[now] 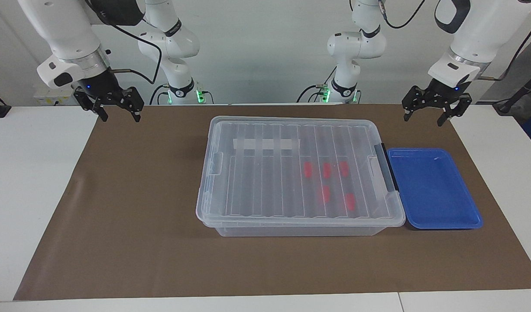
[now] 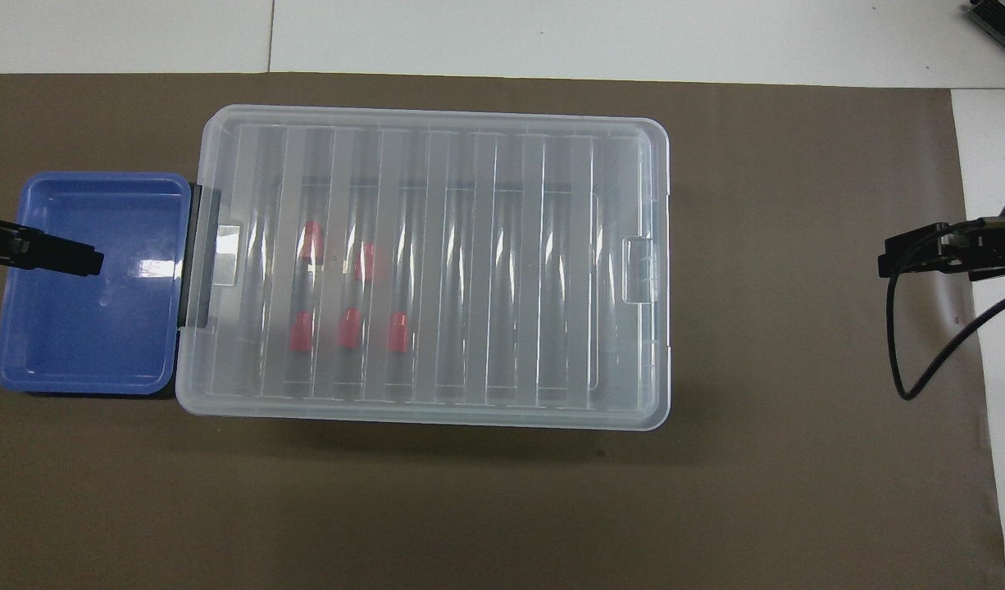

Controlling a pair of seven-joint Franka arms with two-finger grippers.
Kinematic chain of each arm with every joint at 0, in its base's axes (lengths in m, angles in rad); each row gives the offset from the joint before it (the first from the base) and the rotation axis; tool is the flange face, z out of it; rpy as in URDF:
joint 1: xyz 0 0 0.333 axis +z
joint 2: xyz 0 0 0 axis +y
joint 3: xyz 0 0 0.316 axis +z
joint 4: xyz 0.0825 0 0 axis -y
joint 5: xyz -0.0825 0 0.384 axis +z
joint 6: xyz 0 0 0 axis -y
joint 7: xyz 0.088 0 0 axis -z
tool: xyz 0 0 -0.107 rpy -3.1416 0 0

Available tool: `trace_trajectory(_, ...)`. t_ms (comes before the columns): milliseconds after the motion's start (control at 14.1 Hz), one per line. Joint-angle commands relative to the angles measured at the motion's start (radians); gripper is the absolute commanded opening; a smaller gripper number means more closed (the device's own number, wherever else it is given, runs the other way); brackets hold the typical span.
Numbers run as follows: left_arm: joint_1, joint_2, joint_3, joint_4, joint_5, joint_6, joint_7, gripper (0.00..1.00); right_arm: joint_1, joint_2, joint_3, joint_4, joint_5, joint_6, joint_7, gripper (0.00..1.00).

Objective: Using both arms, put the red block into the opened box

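From the facing camera I see both black two-finger grippers, the left gripper [image 1: 432,116] and the right gripper [image 1: 116,112], spread wide and holding nothing. Overhead shows only bits of them. Five small red plastic blocks [image 1: 308,170] lie inside the big clear plastic box [image 1: 291,223] (its ribbed lid [image 1: 265,173] is on). A shallow blue tray [image 1: 434,188] touches its dark handle end.
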Motion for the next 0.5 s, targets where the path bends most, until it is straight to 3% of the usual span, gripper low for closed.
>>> trace_trajectory(0, 0.003, -0.02, 0.001, -0.015, -0.003, -0.009, -0.004, 1.0, -0.009, 0.009, 0.004, 0.014, -0.009, -0.013, 0.021, 0.94)
trace_trajectory(284, 0.003, -0.02, 0.001, -0.015, -0.003, -0.009, -0.004, 1.0, -0.009, 0.01, 0.004, 0.016, -0.017, -0.025, 0.035, 0.95)
trace_trajectory(426, 0.003, -0.02, 0.001, -0.015, -0.003, -0.009, -0.004, 1.0, -0.012, 0.009, 0.006, 0.013, -0.017, -0.021, 0.036, 1.0)
